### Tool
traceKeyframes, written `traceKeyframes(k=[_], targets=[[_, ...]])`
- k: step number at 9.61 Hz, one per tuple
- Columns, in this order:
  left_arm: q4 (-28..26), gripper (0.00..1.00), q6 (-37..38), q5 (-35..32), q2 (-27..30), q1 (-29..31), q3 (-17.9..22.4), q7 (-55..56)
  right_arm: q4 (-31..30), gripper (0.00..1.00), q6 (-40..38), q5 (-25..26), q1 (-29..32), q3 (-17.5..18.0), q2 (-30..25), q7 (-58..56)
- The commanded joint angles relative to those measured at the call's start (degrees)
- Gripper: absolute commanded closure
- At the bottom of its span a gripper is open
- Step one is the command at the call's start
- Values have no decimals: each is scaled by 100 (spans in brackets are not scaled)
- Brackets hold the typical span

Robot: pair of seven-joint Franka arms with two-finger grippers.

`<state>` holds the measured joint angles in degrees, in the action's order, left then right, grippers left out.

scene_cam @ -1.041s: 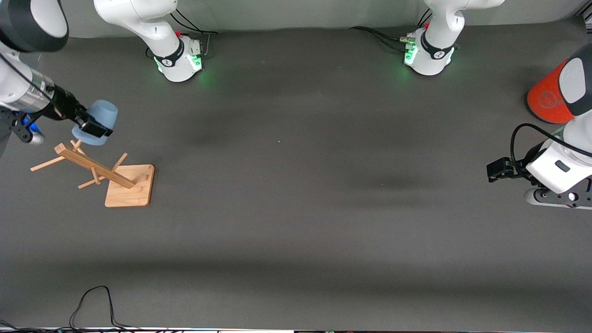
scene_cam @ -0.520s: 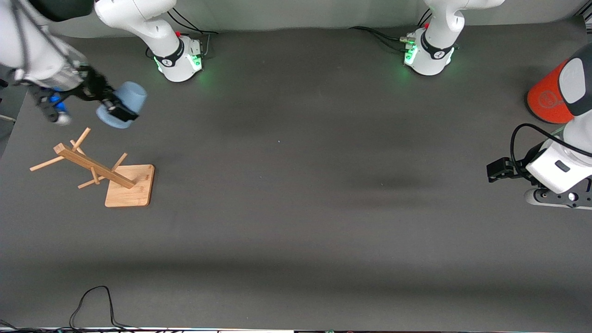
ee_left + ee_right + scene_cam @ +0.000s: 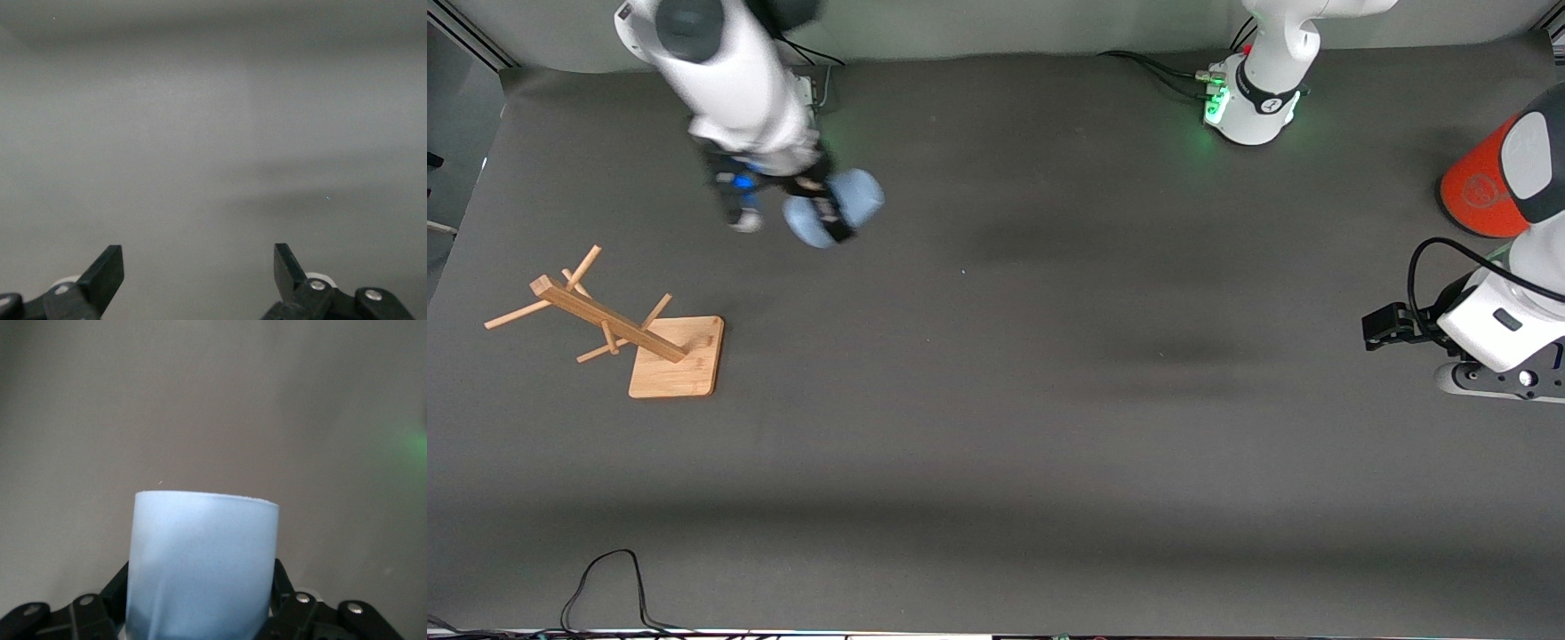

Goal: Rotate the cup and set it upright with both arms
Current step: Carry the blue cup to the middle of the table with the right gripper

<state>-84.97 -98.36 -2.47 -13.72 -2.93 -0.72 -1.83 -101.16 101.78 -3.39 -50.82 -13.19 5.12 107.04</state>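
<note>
The pale-blue cup (image 3: 845,206) is held in the air, tilted on its side, by my right gripper (image 3: 824,213), which is shut on it over the table close to the right arm's base. In the right wrist view the cup (image 3: 202,553) fills the space between the black fingers (image 3: 115,590). My left gripper (image 3: 1383,326) waits at the left arm's end of the table. In the left wrist view it (image 3: 198,260) is open and empty, with only bare grey table in front of it.
A wooden peg rack (image 3: 596,311) on a square wooden base (image 3: 685,364) stands at the right arm's end. A large orange cylinder (image 3: 1480,191) stands at the left arm's end. A black cable (image 3: 605,578) loops at the near edge.
My right arm has swung the cup away from above the wooden rack toward the middle of the table. The left arm has not moved.
</note>
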Motion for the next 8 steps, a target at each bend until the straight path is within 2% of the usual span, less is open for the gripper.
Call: traceKeyframes(k=[1,4,8], targets=[[51,0,-7,54,-8,-41,37,7,1717,62,-185,-223,-348,-87,1645,1103],[51,0,-7,54,-8,-41,37,7,2521,62,156,-223,-743,-87,2859,2194],[51,0,-7,54,-8,-41,37,7,2864,62,1053,-188,-1219,-87,3985,3189]])
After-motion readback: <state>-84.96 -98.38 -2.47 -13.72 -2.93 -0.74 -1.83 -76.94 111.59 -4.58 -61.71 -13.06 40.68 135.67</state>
